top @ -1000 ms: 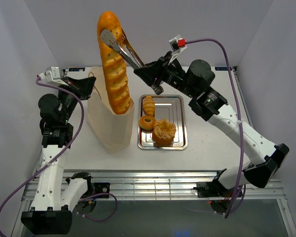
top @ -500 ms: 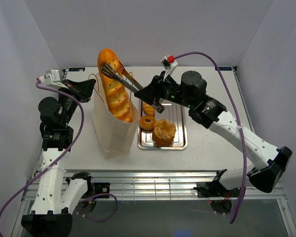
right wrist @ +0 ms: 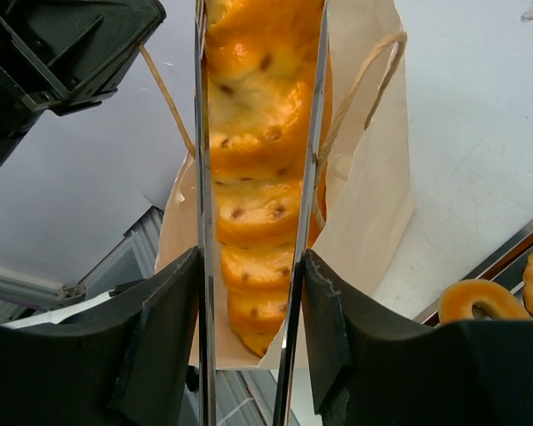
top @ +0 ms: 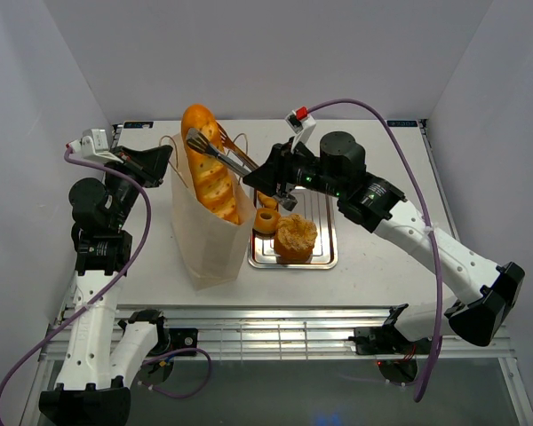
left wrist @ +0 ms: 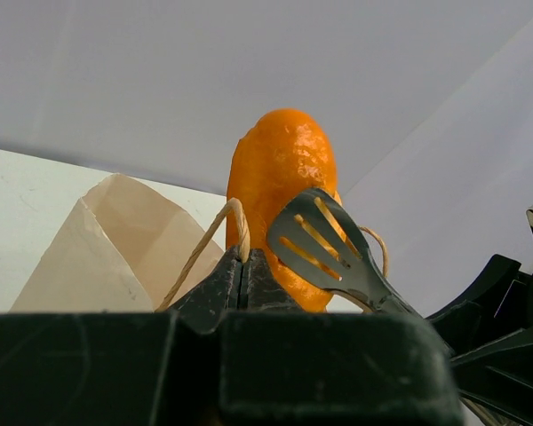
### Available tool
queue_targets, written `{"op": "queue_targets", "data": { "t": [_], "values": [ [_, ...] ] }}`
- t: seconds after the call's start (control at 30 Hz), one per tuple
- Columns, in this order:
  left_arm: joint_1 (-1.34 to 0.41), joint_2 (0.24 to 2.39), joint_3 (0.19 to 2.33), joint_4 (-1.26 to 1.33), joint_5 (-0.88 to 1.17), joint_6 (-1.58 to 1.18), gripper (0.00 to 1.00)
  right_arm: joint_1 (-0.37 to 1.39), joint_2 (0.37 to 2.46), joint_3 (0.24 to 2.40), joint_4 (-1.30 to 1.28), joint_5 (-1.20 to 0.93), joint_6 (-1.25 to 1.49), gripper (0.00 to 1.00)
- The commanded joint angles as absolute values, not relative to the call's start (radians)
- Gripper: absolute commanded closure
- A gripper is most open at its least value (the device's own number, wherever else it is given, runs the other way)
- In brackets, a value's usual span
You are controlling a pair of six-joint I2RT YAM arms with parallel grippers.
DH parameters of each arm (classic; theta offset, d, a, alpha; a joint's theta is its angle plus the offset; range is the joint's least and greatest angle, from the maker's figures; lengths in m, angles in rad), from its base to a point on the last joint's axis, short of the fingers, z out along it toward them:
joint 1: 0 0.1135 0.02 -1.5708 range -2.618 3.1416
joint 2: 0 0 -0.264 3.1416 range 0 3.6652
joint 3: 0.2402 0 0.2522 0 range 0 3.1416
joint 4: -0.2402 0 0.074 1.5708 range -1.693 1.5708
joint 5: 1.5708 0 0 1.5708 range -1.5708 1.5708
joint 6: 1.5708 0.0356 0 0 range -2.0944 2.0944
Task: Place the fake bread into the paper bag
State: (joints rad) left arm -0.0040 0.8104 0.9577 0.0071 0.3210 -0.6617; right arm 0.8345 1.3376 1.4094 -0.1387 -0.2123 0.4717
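— Since one second ago the baguette (top: 210,173) has come down together with the right arm. Before, its lower end was at the mouth of the bag; now its lower end is inside the mouth of the paper bag (top: 204,248).
— We see the same. How is it held?
— The right gripper (top: 271,177) is closed around the handles of the metal tongs (top: 224,153). The tongs are squeezed on the upper part of the baguette, one blade on each side. In the right wrist view both blades lie against the crust, opened only as wide as the loaf is thick.
— And the left side?
— The left gripper (left wrist: 242,266) has its jaws pressed together on a string handle (left wrist: 200,248) of the bag, at the far left of its mouth. The bag hangs tilted from this gripper over the table (top: 382,257), just left of the silver tray (top: 325,209).
— How much of the baguette is outside?
— About the upper half stands over the rim, and the top leans a little to the left. We cannot tell if the lower tip touches the bottom of the bag.
— The other breads?
— They lie on the tray: the ridged roll (top: 268,201) at the far end, the doughnut (top: 266,220) just nearer, and the round bun (top: 295,236) right of the doughnut.
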Motion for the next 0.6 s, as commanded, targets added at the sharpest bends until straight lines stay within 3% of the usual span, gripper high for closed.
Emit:
{"op": "queue_targets", "data": {
  "t": [0.0, 0.57],
  "values": [
    [-0.003, 0.792, 0.957, 0.005, 0.307, -0.646, 1.00, 0.844, 1.313, 1.422, -0.094, -0.215, 0.494, 0.49],
    [-0.003, 0.784, 0.962, 0.006, 0.304, -0.637, 1.00, 0.851, 1.325, 1.443, -0.135, -0.192, 0.486, 0.41]
  ]
}}
